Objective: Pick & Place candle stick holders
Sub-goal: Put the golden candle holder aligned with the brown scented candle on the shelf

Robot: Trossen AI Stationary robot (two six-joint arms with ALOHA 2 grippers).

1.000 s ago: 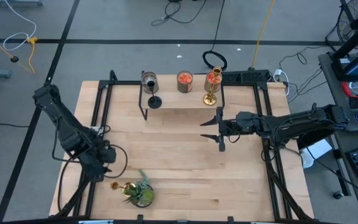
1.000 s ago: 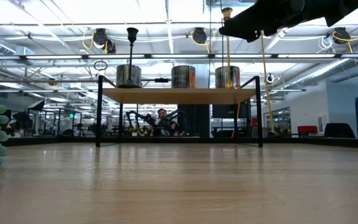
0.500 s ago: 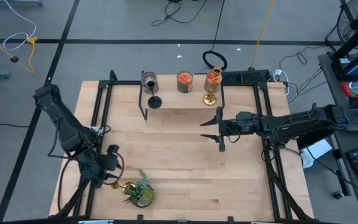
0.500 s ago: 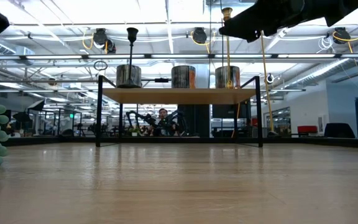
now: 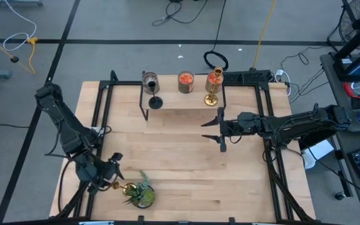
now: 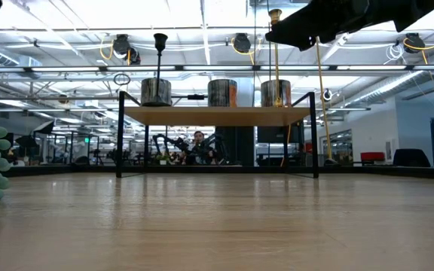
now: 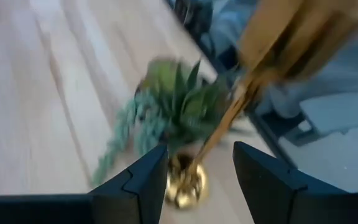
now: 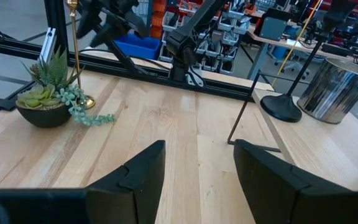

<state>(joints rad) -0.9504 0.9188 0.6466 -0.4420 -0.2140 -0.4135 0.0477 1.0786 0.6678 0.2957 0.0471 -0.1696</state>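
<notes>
Landmark: the small green potted plant [image 5: 144,195] near the front edge of the worktop [image 5: 180,162].
Left tool [image 5: 113,177]: just beside the plant, fingers apart, the top of a gold candle stick holder [image 7: 185,184] near them, not gripped.
Right tool [image 5: 212,130]: well apart from the plant, in front of the raised shelf [image 5: 186,100], fingers apart, empty.
Black candle stick holder [image 5: 155,102]: on the shelf, far from the plant.
Second gold holder [image 5: 210,98]: on the shelf too, beside the jars.

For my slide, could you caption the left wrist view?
Open left hand nears a gold candle stick holder beside the potted plant.
</notes>
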